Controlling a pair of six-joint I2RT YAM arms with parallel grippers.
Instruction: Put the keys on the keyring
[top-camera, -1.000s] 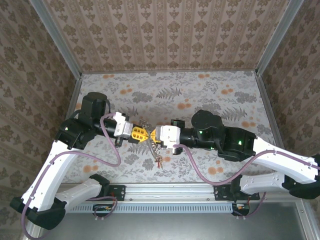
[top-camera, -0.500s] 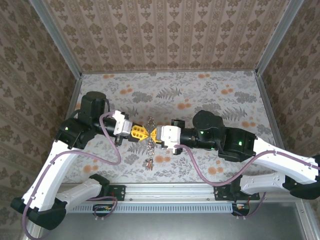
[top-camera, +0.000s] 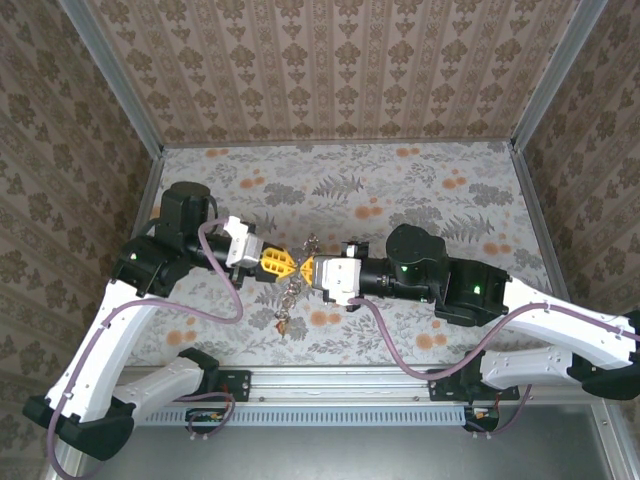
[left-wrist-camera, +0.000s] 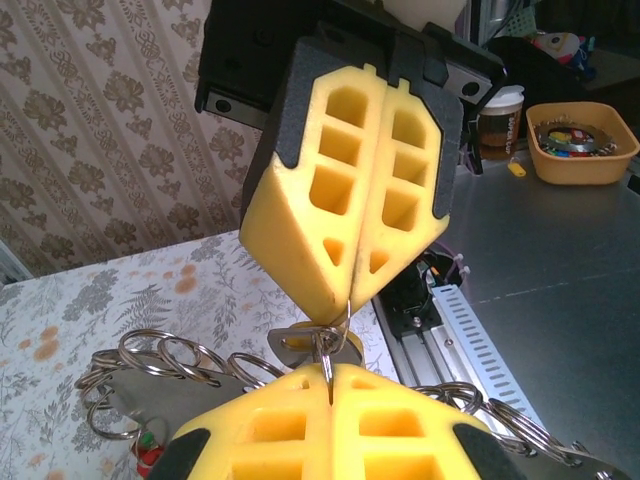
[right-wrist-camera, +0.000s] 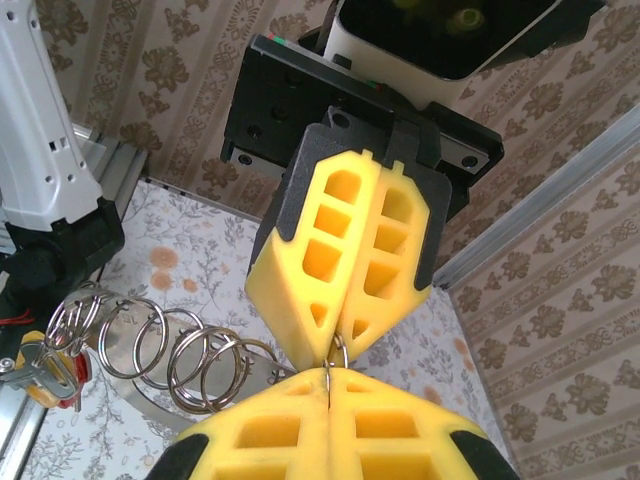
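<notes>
- Both claws stayed clamped over the last second. The left gripper (top-camera: 287, 265) and the right gripper (top-camera: 310, 269) met tip to tip above the table (top-camera: 420, 190).
- Neither set of jaws showed any gap. Each pinched the thin wire of the keyring (right-wrist-camera: 331, 362), which bridged the small space between the two pairs of yellow tips.
- The hanging strand was what moved. The keys (top-camera: 283, 318) had dangled below the right claw's side of the pinch, and they swung across to hang below and toward the left claw's side.
- Meanwhile the loose rings (top-camera: 312, 241) above the pinch drifted the other way, toward the right claw. So the whole strand had turned about the point where the tips met.
- From the right wrist, a coil of rings (right-wrist-camera: 170, 350) trailed off to the left of its own tips. It ended in the red and yellow tagged keys (right-wrist-camera: 42, 372), lower and well to that side.
- From the left wrist, a flat metal piece (left-wrist-camera: 292, 345) sat just beside the pinched wire, right at its own fingertips (left-wrist-camera: 330, 420). It may have been a key head, but that could not be told.
- This looked like the two claws working the ring round between them. Whether a key was being threaded on at the pinch could not be seen.
- Since the grips held and only the load swung, the step seemed still under way, and the chief risk was the thin wire slipping out.
</notes>
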